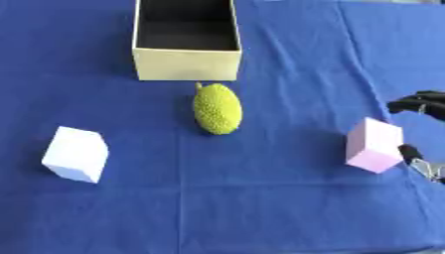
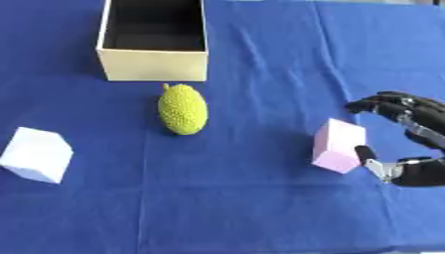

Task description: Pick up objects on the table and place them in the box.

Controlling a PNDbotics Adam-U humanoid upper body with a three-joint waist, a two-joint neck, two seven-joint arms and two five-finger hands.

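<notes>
Seemingly bumpy green oval fruit; smooth pink block.

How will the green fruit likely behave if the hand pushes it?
The green fruit is oval and lies on its side, so it would probably roll or pivot. Its bumpy skin may resist slipping on the cloth. It looks rigid, though that cannot be confirmed.

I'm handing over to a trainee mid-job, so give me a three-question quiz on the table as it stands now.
1. True or false: the box already holds an object.
2. Which object lies nearest the box: A white block, B green fruit, C pink block?
3. Which object is the right hand held open around?

Key: 1 false, nothing shows in the part visible; 2 B; 3 the pink block, fingers spread either side, not yet lifted.
</notes>
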